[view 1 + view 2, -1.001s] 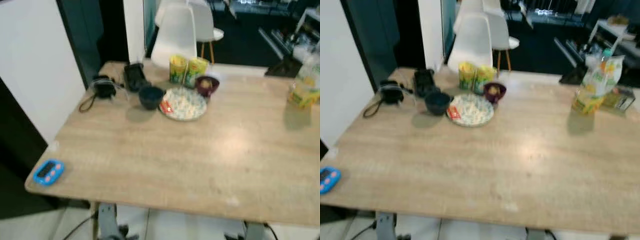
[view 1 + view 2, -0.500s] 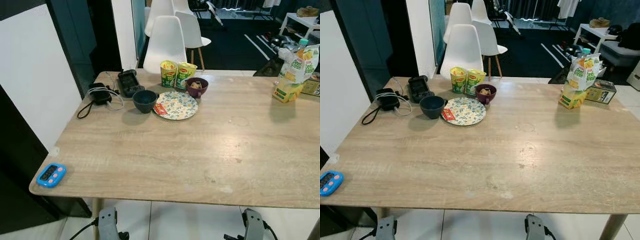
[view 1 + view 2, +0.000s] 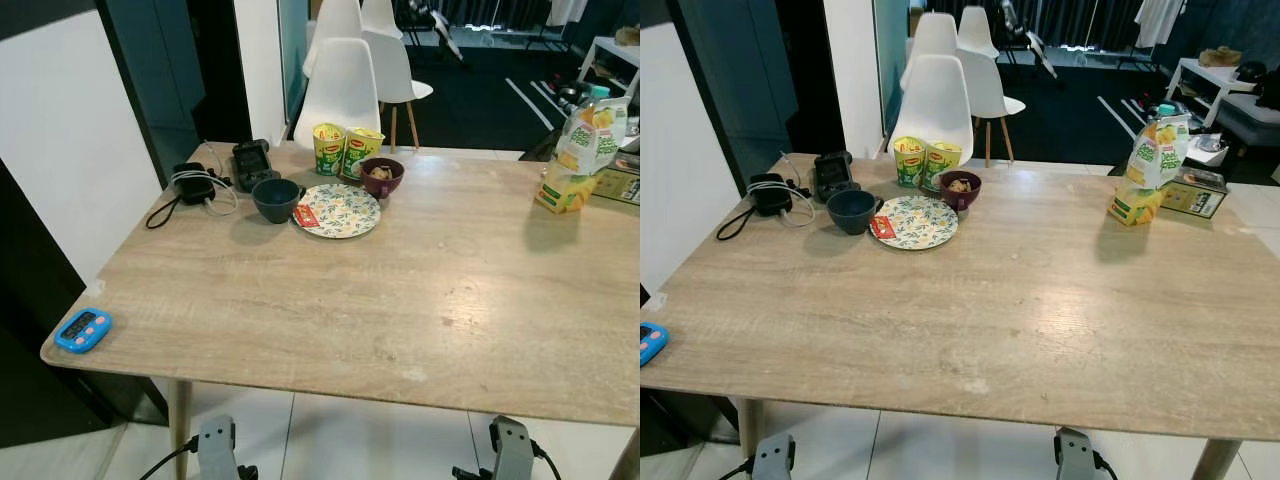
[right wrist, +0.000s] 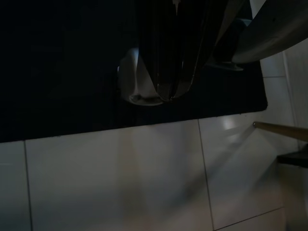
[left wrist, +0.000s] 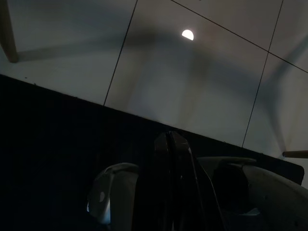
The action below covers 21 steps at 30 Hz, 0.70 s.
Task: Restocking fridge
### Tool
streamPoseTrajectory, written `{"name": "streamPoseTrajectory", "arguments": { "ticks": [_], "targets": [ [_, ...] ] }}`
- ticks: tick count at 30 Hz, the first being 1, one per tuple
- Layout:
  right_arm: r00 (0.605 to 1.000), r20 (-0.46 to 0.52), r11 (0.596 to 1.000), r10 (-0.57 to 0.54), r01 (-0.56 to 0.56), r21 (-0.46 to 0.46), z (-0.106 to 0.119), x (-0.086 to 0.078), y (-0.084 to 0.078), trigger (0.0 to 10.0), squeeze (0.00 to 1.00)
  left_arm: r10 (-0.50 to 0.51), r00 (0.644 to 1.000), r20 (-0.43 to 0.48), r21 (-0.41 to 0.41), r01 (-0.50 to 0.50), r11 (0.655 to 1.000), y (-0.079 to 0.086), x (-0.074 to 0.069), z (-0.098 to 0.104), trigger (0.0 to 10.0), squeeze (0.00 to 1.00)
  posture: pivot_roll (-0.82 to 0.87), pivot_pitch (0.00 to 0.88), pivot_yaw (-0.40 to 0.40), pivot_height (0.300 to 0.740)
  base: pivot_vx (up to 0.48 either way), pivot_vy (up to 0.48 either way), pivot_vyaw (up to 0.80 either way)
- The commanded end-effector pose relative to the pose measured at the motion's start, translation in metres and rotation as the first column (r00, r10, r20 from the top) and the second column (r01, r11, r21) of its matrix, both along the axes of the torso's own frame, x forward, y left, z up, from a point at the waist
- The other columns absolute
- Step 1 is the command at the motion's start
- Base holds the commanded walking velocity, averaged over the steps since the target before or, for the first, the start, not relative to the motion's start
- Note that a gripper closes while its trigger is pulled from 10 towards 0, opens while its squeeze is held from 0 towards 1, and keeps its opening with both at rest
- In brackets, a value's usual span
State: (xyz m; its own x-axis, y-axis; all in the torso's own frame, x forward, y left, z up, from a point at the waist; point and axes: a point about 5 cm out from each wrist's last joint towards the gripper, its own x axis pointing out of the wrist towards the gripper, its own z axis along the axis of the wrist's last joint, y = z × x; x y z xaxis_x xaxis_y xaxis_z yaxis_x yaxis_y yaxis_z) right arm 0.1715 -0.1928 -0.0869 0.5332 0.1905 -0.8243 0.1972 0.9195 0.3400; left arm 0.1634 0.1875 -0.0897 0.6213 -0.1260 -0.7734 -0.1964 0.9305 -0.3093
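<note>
One juice carton stands at the surface's far right, likely light but squashy, best gripped mid-body; left gripper and right gripper hang idle over floor tiles, jaws pressed together.

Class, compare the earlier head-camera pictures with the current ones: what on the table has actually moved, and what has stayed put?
Only the camera shifted and the blur cleared; nothing was gripped or released. The table keeps its layout: the patterned plate between the dark blue bowl and purple bowl, two noodle cups behind, the juice carton far right, the blue timer at the left corner.
</note>
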Motion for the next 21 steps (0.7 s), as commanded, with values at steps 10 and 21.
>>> {"name": "streamPoseTrajectory", "arguments": {
  "ticks": [10,21],
  "targets": [
    [1.0,-0.003,1.0,-0.003,0.003,-0.006,-0.0002,-0.0009,-0.0018,10.0,0.0,-0.04,0.999,-0.01,-0.032,0.04,0.999,-0.0073,-0.0035,-0.002,10.0,0.0,0.04,0.0,-0.063,0.74,0.0,-0.186,0.0],
    [1.0,-0.007,1.0,0.002,-0.002,-0.01,-0.0008,-0.0018,-0.0011,10.0,0.0,-0.013,1.0,-0.003,-0.024,0.012,1.0,-0.005,-0.0013,-0.001,10.0,0.0,0.04,0.0,-0.063,0.74,0.0,-0.153,0.0]
  ]
}}
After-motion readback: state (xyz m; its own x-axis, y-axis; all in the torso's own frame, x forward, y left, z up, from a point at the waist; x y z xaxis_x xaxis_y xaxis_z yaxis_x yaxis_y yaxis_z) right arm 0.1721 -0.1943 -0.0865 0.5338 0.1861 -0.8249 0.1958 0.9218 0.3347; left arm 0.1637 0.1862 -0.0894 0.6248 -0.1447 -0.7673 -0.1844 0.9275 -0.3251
